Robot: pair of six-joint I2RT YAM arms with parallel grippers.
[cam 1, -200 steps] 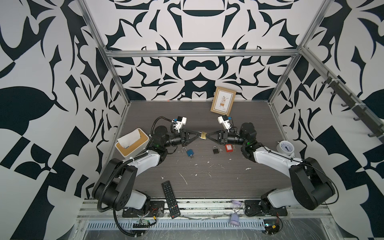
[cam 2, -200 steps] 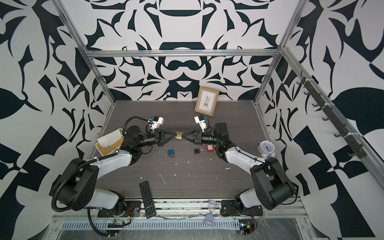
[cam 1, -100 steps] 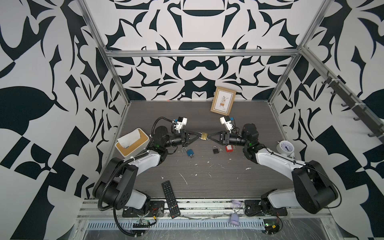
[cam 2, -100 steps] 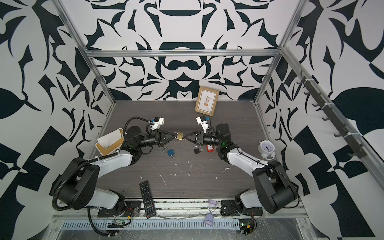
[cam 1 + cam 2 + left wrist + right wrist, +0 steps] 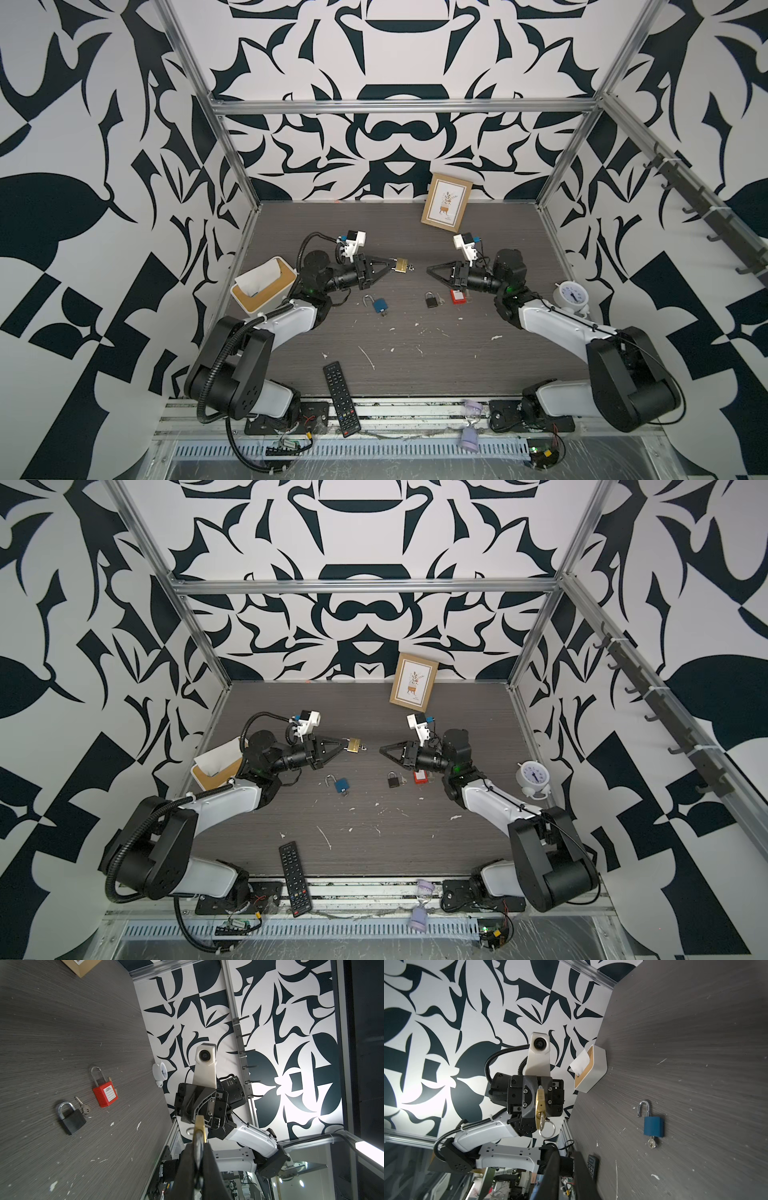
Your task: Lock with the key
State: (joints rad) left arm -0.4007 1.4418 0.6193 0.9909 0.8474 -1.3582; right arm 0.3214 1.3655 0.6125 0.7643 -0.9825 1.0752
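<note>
The right wrist view shows the key seated in the brass padlock, a mere glint in both top views. Left gripper clamps it above the table's middle; right gripper faces it, apart, slightly parted, empty. Blue padlock and black padlock lie beneath

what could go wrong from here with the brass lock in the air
1. The left end effector pinches the brass lock by one end above the table; a slip could drop it.
2. The key sticks out with a ring dangling; the right end effector, apart from it, might snag the ring or knock the key when reaching in.
</note>
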